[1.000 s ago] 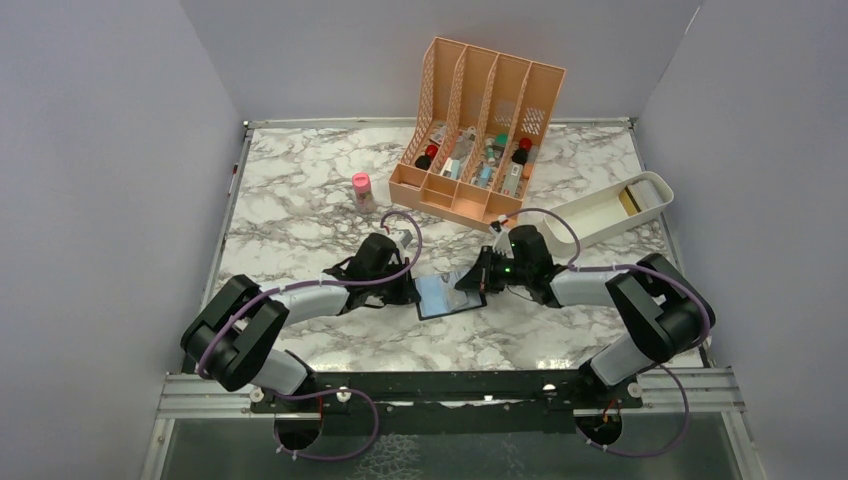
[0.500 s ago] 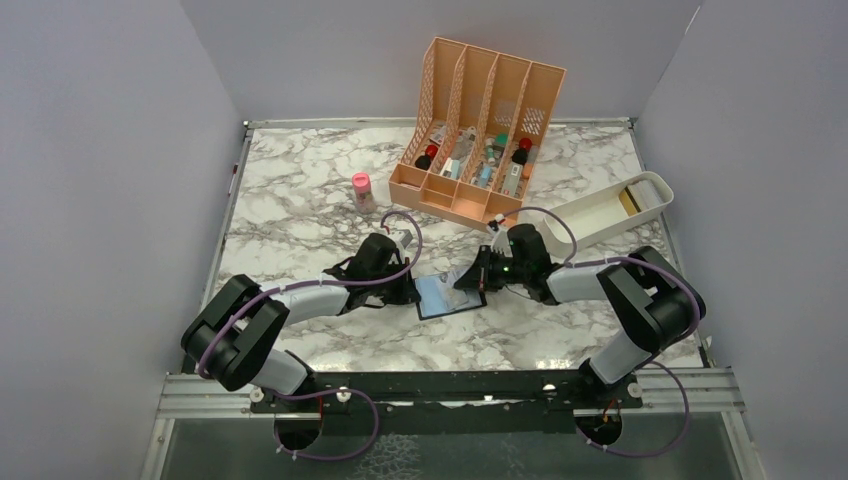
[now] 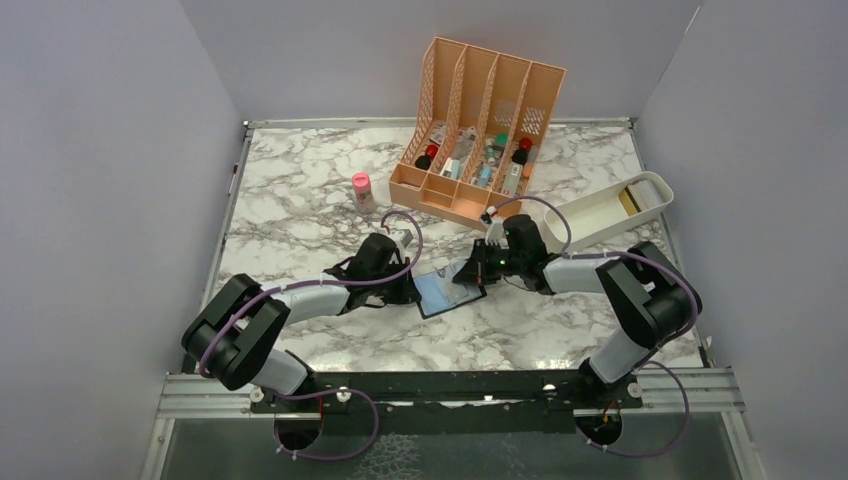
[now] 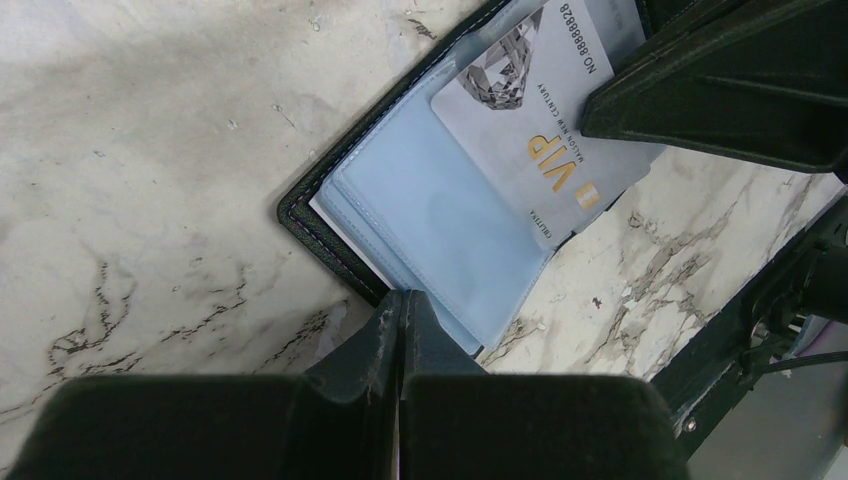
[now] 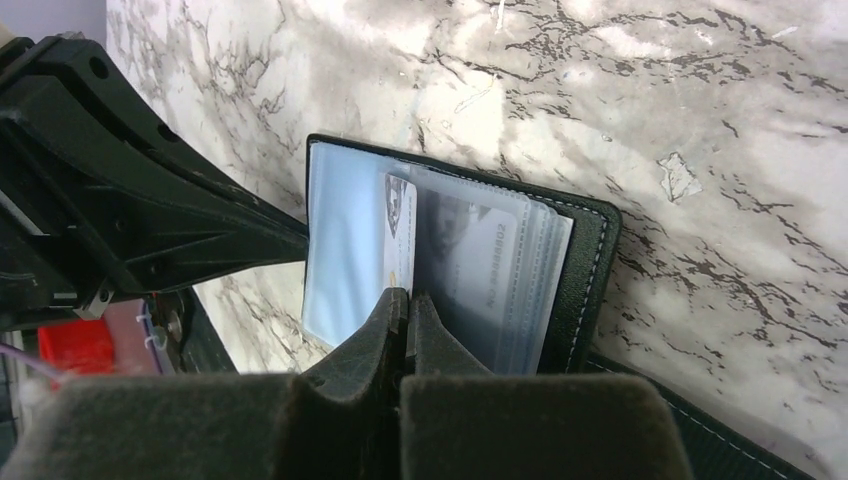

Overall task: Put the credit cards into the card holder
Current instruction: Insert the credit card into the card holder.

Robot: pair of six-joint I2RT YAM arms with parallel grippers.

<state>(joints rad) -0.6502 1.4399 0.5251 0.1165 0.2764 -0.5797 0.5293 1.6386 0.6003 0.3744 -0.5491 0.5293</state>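
Marbled desk (image 3: 300,200) carries the open wallet (image 3: 440,297) at its middle, between both arms. Fully closed, the left hand (image 4: 400,300) presses on the wallet's near edge. The right hand (image 5: 408,300) is clamped on a grey card (image 4: 550,130) that sits partly in a sleeve. If the wallet skids or the card tilts, the card could jam or buckle.

Both arms stretch low from their bases, elbows folded outward and forearms angled inward over the middle of the worktop (image 3: 300,200), so that the 2 wrists face each other, near but apart. The left end effector (image 3: 412,292) slants down with its jaws pressed together, pinching the edge of the card holder (image 3: 440,299). The right end effector (image 3: 465,279) tilts down from the opposite side, jaws likewise closed, nipping a credit card (image 4: 545,120) by 1 edge.
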